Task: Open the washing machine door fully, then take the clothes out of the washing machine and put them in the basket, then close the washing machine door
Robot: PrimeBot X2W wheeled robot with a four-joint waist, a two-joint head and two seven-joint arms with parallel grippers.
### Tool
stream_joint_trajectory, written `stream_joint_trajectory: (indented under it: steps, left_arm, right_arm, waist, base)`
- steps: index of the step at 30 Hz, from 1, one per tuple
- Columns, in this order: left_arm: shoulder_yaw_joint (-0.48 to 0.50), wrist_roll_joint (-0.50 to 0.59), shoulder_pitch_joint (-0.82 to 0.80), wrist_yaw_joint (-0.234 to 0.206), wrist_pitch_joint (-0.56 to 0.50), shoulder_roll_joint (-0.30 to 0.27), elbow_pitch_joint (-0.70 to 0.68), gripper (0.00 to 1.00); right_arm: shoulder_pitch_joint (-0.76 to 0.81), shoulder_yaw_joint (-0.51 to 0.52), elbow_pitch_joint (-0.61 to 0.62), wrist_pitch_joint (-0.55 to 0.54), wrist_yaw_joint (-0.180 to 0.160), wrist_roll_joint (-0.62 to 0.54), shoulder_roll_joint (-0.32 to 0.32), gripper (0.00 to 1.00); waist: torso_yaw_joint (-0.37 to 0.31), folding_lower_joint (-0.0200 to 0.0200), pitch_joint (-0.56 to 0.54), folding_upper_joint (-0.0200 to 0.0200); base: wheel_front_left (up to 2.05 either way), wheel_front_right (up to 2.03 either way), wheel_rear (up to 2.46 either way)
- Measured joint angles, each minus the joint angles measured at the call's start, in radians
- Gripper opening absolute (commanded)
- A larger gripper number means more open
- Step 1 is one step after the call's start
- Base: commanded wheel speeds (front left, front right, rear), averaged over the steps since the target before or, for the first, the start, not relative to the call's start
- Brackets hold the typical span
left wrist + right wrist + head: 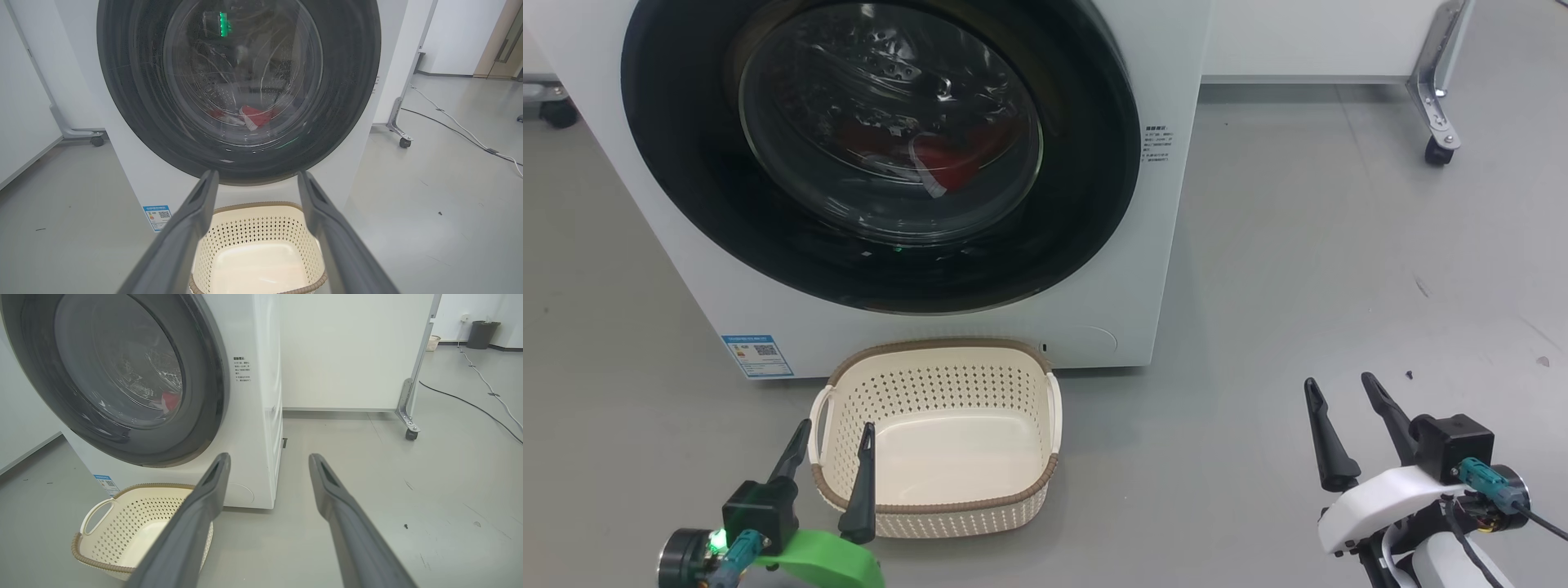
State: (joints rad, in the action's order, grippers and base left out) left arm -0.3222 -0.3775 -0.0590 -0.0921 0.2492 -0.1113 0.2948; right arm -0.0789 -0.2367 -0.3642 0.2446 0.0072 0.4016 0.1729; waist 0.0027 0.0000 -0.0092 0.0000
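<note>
The white washing machine (1111, 318) fills the upper left of the head view, and its round black-rimmed door (686, 163) sits closed against the front. Red clothes (960, 167) with white trim lie in the drum behind the glass (257, 116) (170, 402). The cream basket (947, 518) stands empty on the floor just before the machine (261, 228) (122, 522). My left gripper (837, 433) hangs open over the basket's near left corner. My right gripper (1339, 382) stands open over bare floor, well right of the machine.
Grey floor (1298, 269) stretches right of the machine. A white panel on a metal caster leg (1437, 122) stands at the back right. Cables (482, 404) run across the floor farther right, near a dark bin (482, 334). Another caster (560, 110) shows at the far left.
</note>
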Motion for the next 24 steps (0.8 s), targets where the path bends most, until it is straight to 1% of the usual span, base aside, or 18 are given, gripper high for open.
stream_joint_trajectory:
  steps: [4,5,8,12,19,22,24]
  left_arm:
    - [-0.003,0.001,-0.002,0.000,0.000,0.000,0.006,1.00]
    - [-0.003,0.001,-0.002,0.000,0.000,0.000,0.007,1.00]
    - [-0.003,0.001,-0.003,0.000,0.000,0.001,0.007,1.00]
    - [-0.003,0.001,-0.003,0.000,0.000,0.002,0.008,1.00]
    - [-0.003,0.002,-0.005,0.000,0.000,0.004,0.008,1.00]
    - [-0.003,0.003,-0.007,0.000,0.000,0.005,0.007,1.00]
    - [-0.005,0.009,-0.010,0.000,0.000,0.006,0.005,1.00]
  right_arm:
    - [0.000,0.002,-0.002,0.000,0.000,-0.009,-0.001,1.00]
    - [0.000,0.007,-0.001,0.000,0.000,-0.009,-0.004,0.00]
    - [0.000,0.015,-0.001,0.000,0.009,-0.009,-0.011,0.00]
    - [0.000,0.029,-0.001,0.000,0.012,-0.008,-0.015,0.00]
    - [0.000,0.048,-0.002,0.000,0.032,0.001,-0.016,0.00]
    - [-0.002,0.074,-0.005,0.000,0.041,0.041,-0.030,0.00]
    - [-0.003,0.109,-0.005,0.000,0.047,0.104,-0.061,0.00]
  waist:
    - [0.001,0.0000,-0.002,0.0000]
    - [0.001,0.0000,-0.002,0.0000]
    - [0.001,0.0000,-0.002,0.0000]
    - [0.000,0.0000,-0.001,0.0000]
    - [0.000,0.0000,0.004,0.0000]
    - [0.002,0.0000,0.007,0.0000]
    - [0.004,0.0000,0.012,0.0000]
  base:
    - [0.00,0.00,0.00]
    - [0.00,0.00,0.00]
    - [0.00,0.00,0.00]
    - [0.00,0.00,0.00]
    - [0.00,0.00,0.00]
    - [0.00,0.00,0.00]
    - [0.00,0.00,0.00]
